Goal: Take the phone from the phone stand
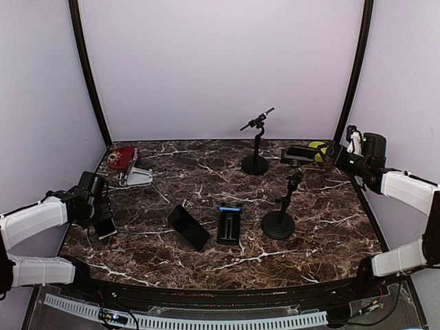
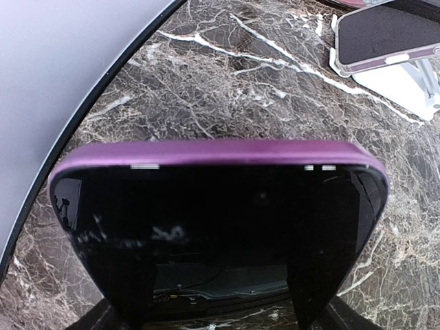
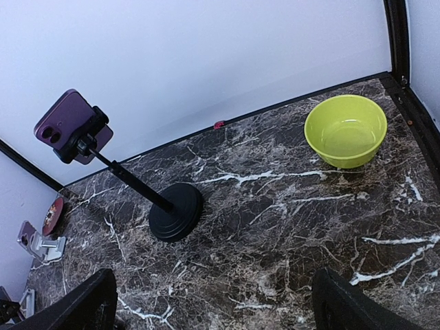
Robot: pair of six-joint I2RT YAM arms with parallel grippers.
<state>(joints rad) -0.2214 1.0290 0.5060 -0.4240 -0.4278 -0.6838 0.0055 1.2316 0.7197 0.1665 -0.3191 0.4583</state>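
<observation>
Remote inspection, findings as viewed.

1. Left gripper [image 1: 102, 214]: low at the left edge of the marble table [image 1: 323, 227]. On the left wrist camera a purple-edged phone [image 2: 220, 227] fills the view with its glossy dark face up. It lies between the two dark fingers [image 2: 130, 302]. I cannot tell whether the jaws press its sides or only flank it.

2. Right gripper [image 3: 214, 289]: held above the far right corner, jaws spread wide with nothing between them.

3. Task item: the clamped phone [image 3: 69, 124] has its purple back and lenses toward the right wrist camera. It sits in the head of the black weighted stand [image 3: 175, 210], on a slanted stem. The green bowl [image 3: 346, 130] stands on the table to its right. Neither gripper touches this phone.

4. A second black stand [image 1: 255, 148] stands in front of it, right of centre.

5. Far left: a white folding stand [image 2: 405, 82] carries a cased phone [image 2: 385, 34], next to a red disc [image 1: 124, 157].

6. Table centre: a black phone [image 1: 188, 227] lies flat. Just to its right is a black holder with a blue end [image 1: 229, 225].
</observation>
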